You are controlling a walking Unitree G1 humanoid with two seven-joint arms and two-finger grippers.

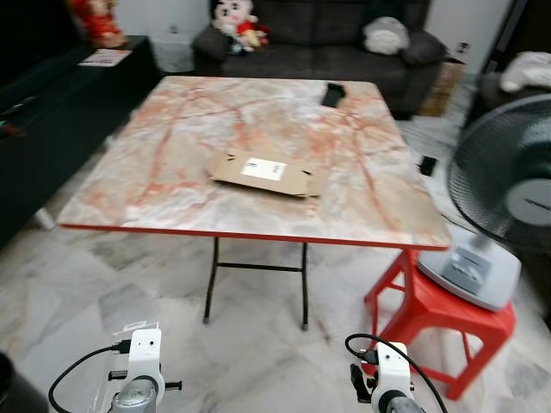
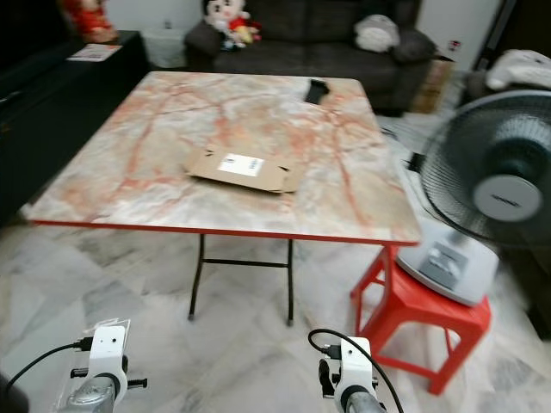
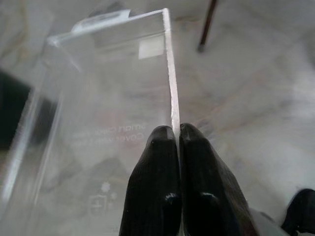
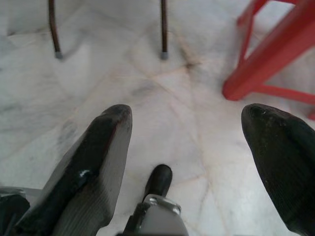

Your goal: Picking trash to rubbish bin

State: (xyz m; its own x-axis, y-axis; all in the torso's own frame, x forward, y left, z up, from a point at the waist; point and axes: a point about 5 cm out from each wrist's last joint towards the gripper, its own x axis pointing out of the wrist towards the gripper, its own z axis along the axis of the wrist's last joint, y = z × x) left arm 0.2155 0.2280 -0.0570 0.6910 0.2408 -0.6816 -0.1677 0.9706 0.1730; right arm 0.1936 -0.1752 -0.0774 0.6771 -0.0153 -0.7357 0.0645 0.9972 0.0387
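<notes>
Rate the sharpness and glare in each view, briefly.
Left eye view: mildly soft; the cardboard box on the table is readable, fan blurred. Left wrist view: left gripper sharp on the clear plastic package, which shows pale glare; floor hazy. Right wrist view: right gripper fingers large and soft, red stool slightly blurred.

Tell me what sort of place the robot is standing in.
Most likely a home living room: a dark sofa with a doll on it, a marble-patterned folding table on a marble tile floor, and a standing fan resting on a red plastic stool.
</notes>
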